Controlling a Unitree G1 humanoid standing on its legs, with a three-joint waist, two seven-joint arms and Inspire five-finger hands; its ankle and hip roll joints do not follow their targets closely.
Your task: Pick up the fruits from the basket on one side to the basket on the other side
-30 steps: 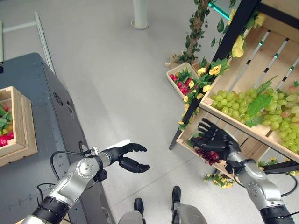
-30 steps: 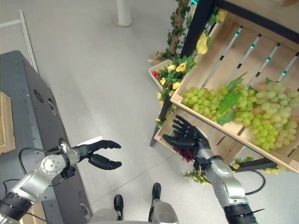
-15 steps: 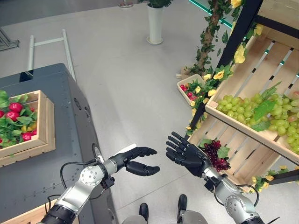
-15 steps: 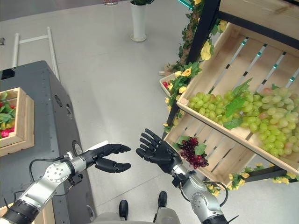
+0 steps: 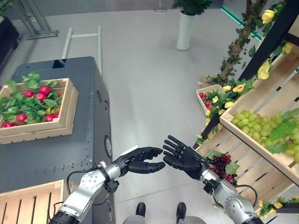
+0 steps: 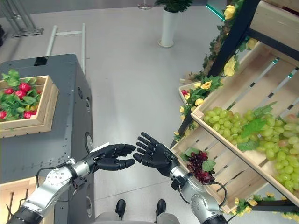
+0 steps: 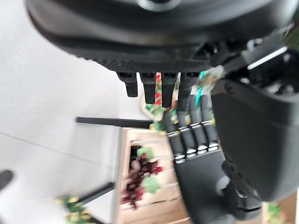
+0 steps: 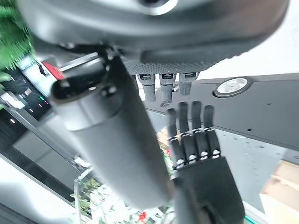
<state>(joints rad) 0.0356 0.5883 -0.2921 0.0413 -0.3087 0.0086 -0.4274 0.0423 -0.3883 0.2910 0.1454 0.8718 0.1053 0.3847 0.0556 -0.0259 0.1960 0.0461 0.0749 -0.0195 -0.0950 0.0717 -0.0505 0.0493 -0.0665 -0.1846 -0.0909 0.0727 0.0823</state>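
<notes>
Right hand (image 5: 186, 157) spread, empty, dark grapes (image 5: 219, 165) behind

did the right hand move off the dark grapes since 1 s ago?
Yes. The right hand was on the dark grapes in the lower crate; now it hangs open, empty, left of the crate, facing the left hand. Grapes remain in the crate.

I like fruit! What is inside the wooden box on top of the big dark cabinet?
The wooden box on the dark cabinet holds red fruits mixed with green leaves. The leaves cover the bottom, so whatever lies beneath them is hidden.
</notes>
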